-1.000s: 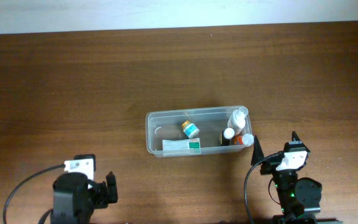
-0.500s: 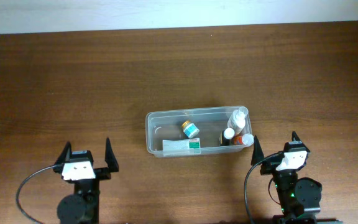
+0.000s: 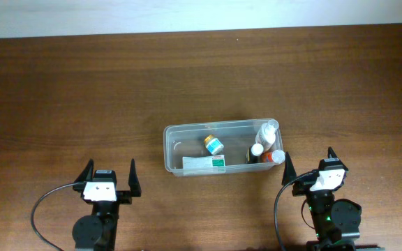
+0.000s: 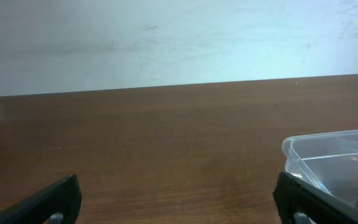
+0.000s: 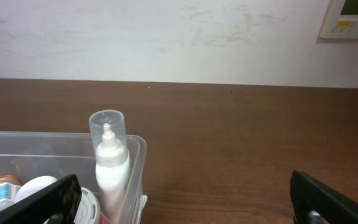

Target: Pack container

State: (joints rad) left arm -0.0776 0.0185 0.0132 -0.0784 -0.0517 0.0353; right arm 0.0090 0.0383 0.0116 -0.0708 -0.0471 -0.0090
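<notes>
The clear plastic container (image 3: 176, 132) stands at the table's middle. It holds a white tube (image 3: 204, 162), a small jar with a gold lid (image 3: 213, 144) and three small bottles (image 3: 266, 131) at its right end. My left gripper (image 3: 108, 171) is open and empty, near the front edge, left of the container. The container's corner shows in the left wrist view (image 4: 316, 146). My right gripper (image 3: 308, 163) is open and empty, just right of the container. The right wrist view shows the container wall (image 5: 137, 152) and a white bottle with a clear cap (image 5: 110, 162).
The brown wooden table (image 3: 82, 90) runs to a pale wall (image 4: 179, 37) at the back. A white wall unit (image 5: 356, 15) hangs at the upper right of the right wrist view.
My left arm has swung round and shifted forward, its open fingers now pointing away toward the back. The right arm and the container have not moved.
</notes>
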